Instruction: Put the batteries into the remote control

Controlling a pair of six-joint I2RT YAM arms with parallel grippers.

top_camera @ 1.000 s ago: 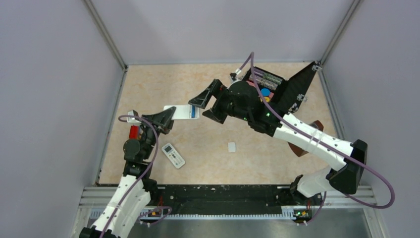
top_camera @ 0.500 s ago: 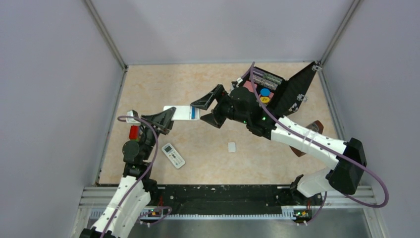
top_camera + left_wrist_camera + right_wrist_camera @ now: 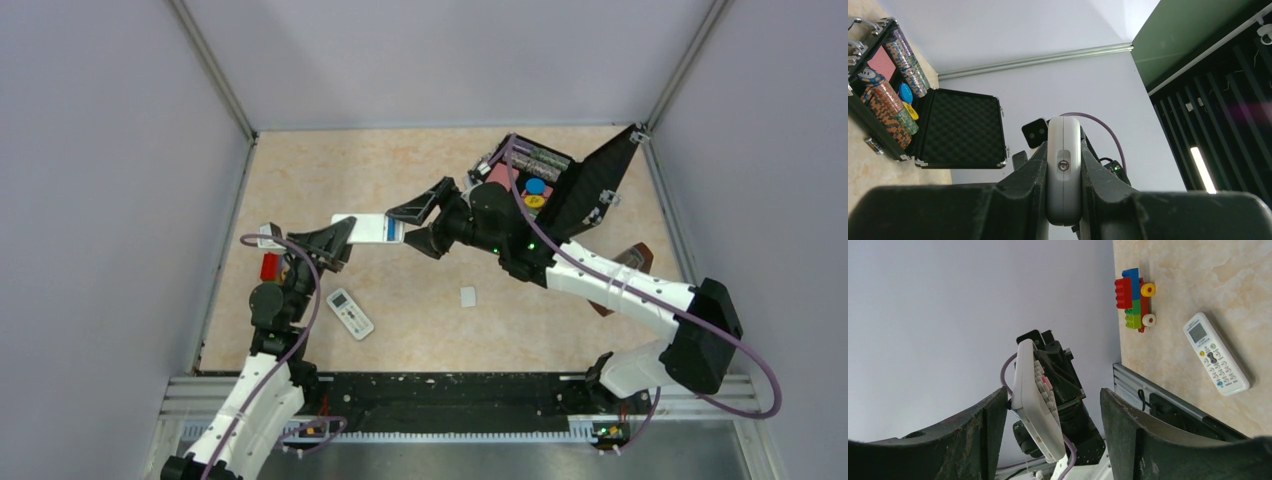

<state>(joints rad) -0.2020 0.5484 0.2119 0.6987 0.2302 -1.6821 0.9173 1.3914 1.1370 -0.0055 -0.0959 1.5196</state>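
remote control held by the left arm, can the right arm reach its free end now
Probably yes: the right gripper has open jaws flanking the remote control at its free end, nothing between them, while the left gripper clamps the other end.

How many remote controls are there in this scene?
2. One remote control is held up by the left hand; a second remote with a small display lies flat on the table. Others could be hidden.

Your left end effector [image 3: 338, 238] tightly shut at mid-left, your right end effector [image 3: 404, 225] jaws apart, just to its right.
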